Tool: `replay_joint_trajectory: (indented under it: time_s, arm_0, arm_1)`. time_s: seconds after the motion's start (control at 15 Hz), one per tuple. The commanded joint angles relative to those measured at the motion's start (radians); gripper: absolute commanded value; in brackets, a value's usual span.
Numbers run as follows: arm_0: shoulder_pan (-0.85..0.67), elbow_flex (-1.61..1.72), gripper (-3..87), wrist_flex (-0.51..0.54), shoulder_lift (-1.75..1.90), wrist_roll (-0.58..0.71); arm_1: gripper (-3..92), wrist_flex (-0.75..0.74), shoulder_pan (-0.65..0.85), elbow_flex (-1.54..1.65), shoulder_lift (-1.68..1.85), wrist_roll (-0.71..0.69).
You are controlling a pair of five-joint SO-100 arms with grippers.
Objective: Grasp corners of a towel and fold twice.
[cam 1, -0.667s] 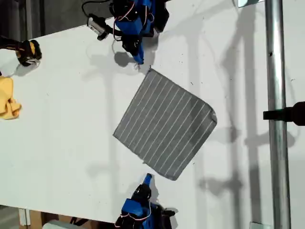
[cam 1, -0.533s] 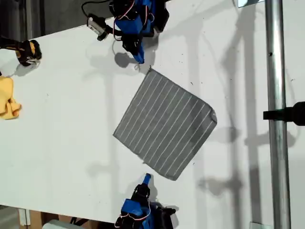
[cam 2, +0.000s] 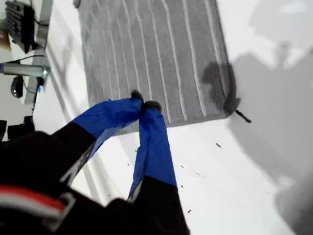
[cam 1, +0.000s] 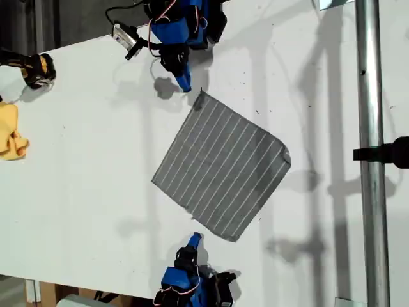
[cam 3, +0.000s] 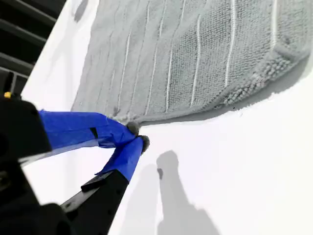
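Note:
The grey striped towel [cam 1: 220, 166] lies flat and unfolded on the white table, turned like a diamond. My first gripper [cam 1: 185, 86] is at the top of the exterior view. It is shut just off the towel's top corner [cam 1: 200, 96] and holds nothing. In the first wrist view its fingertips [cam 2: 153, 105] meet in front of the towel's near edge [cam 2: 195, 120], beside a shadowed corner [cam 2: 226, 95]. My second gripper [cam 1: 195, 239] is at the bottom of the exterior view, shut and short of the bottom corner [cam 1: 232, 238]. Its tips [cam 3: 132, 128] hang by the towel's hem [cam 3: 186, 115].
A small yellow cloth [cam 1: 11, 137] and a black and yellow object [cam 1: 36, 68] sit at the exterior view's left edge. A metal pole [cam 1: 369, 160] with a black clamp [cam 1: 383, 153] runs down that view's right side. The white table [cam 1: 83, 192] stretches around the towel.
The first arm has turned a little and its gripper tip has dropped slightly toward the towel's top corner. The second gripper has barely shifted. The towel lies where it was.

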Motion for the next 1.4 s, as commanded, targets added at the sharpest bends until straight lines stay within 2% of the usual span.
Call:
replay_joint_trajectory:
  time_s: [0.0, 0.07, 0.2, 0.67, 1.13, 1.33]
  arm_0:
    - [-0.011, -0.006, -2.2, -0.02, 0.008, -0.006]
    - [-0.011, -0.006, -2.2, -0.02, 0.008, -0.006]
    - [-0.005, -0.005, -2.2, -0.017, 0.008, -0.018]
    - [-0.006, -0.003, -2.2, -0.018, 0.008, -0.018]
    - [-0.008, -0.003, -2.2, -0.02, 0.008, -0.017]
    - [-0.008, -0.003, -2.2, -0.02, 0.008, -0.018]
  arm_1:
    - [-0.2, -0.147, -0.061, -0.27, -0.436, -0.066]
    - [-0.2, -0.23, -0.086, -0.353, -0.586, -0.094]
    - [-0.2, -0.239, -0.137, -0.568, -0.828, -0.143]
    - [-0.2, 0.067, -0.31, -1.313, -1.371, -0.267]
    - [-0.2, 0.025, -0.462, -1.551, -1.563, -0.258]
    - [-0.2, -0.035, -0.502, -1.549, -1.585, -0.258]
